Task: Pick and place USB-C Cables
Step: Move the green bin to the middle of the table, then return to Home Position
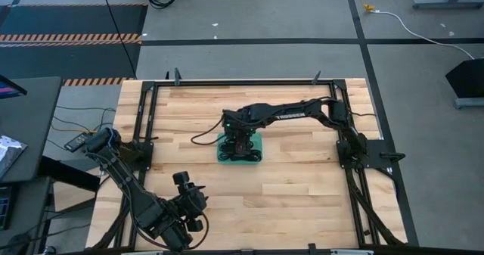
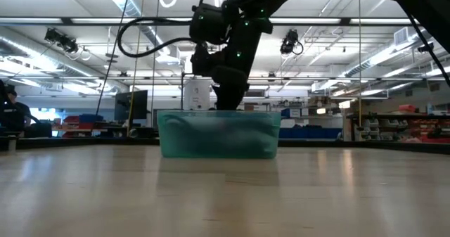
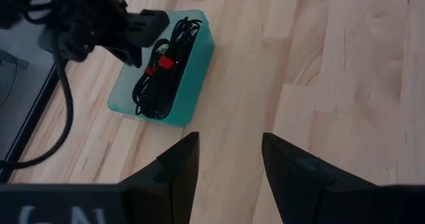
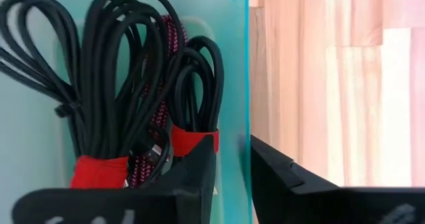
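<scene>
Right end effector (image 1: 240, 146) blocked most of the teal tray (image 1: 224, 156) from above; low view's frosted wall blurred the USB-C cables (image 4: 126, 84); cable bundles were cropped in the right wrist view

right tool (image 4: 232, 164) slightly parted, left tool (image 3: 229, 161) open.

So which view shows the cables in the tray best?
The right wrist view: the USB-C cables fill about its left half, red ties and maroon one clear. The left wrist view shows them smaller; the high view hides them under the arm; the low view blurs them.
</scene>
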